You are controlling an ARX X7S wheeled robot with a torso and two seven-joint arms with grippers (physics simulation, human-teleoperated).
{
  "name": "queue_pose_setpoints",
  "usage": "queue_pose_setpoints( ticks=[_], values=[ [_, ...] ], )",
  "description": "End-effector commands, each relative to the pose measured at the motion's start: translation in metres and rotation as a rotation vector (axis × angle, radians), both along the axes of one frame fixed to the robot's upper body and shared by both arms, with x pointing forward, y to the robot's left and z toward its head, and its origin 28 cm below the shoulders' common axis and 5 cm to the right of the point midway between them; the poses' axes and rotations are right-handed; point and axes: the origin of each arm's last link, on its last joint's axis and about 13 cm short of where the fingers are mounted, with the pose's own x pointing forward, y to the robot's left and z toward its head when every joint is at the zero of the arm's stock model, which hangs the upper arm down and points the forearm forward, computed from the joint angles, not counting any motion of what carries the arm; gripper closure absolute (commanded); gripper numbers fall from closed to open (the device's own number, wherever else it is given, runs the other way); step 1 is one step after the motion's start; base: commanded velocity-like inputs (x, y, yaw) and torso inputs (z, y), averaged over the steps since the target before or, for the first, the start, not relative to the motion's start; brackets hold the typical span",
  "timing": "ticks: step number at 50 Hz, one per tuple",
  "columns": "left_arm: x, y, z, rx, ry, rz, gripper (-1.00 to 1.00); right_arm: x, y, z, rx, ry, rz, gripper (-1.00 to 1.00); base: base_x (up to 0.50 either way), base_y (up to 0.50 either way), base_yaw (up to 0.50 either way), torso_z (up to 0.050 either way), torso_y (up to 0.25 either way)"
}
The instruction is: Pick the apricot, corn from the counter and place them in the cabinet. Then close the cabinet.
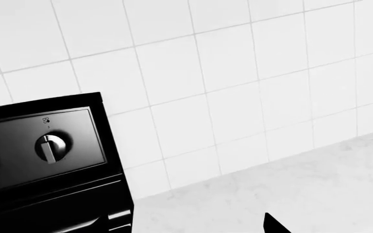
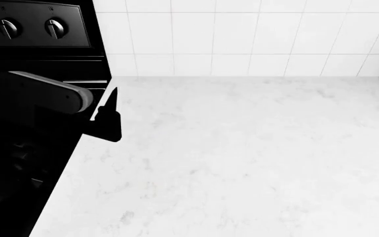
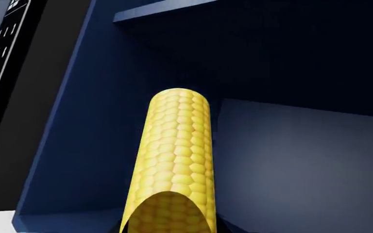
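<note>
Right wrist view: I see the bright yellow kernel-rowed corn cob (image 3: 173,160) filling the foreground, pointing into a dark blue cabinet interior (image 3: 290,145). It appears carried at the right gripper, though the fingers are hidden; I cannot tell their state. Left gripper (image 2: 108,118) hangs over the white marbled stone counter (image 2: 242,158) beside the black stove (image 2: 38,29); I cannot tell whether its fingers are apart.

No readable words, brands or numbers appeared in any view. The stove's control panel (image 1: 37,145) carried only a small symbol above its knob (image 1: 50,147), too small to decipher. In the head view, tiny marks above the two knobs (image 2: 56,27) were likewise illegible, as were pale marks on a dark panel (image 3: 2,58) in the right wrist view.
</note>
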Motion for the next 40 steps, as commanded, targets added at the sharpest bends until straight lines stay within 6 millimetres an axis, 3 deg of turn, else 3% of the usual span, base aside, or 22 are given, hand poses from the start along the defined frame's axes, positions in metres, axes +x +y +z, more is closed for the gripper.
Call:
queue_pose_setpoints(
  ticks=[1,22,23,29,40],
  values=[
    [0.0,-0.001,0.001,0.003,0.0,-0.002,-1.0,0.009,-0.012,0.016,-0.016,0.024,-0.124,1.0,0.0,0.0,0.0,0.0,0.0],
    [0.002,-0.003,-0.002,0.0,0.01,-0.008,-1.0,0.017,-0.035,-0.001,0.034,0.235,-0.409,1.0,0.0,0.0,0.0,0.0,0.0],
    [0.002,-0.003,-0.003,0.0,0.011,-0.008,-1.0,0.018,-0.036,-0.001,0.036,0.239,-0.418,-1.0,0.0,0.0,0.0,0.0,0.0],
    [0.002,-0.003,-0.003,0.0,0.011,-0.007,-1.0,0.017,-0.036,0.001,0.051,0.213,-0.422,-1.0,0.0,0.0,0.0,0.0,0.0],
    [0.002,-0.002,-0.007,-0.003,0.017,-0.007,-1.0,0.004,-0.032,0.021,0.056,0.014,-0.337,-1.0,0.0,0.0,0.0,0.0,0.0]
  ],
)
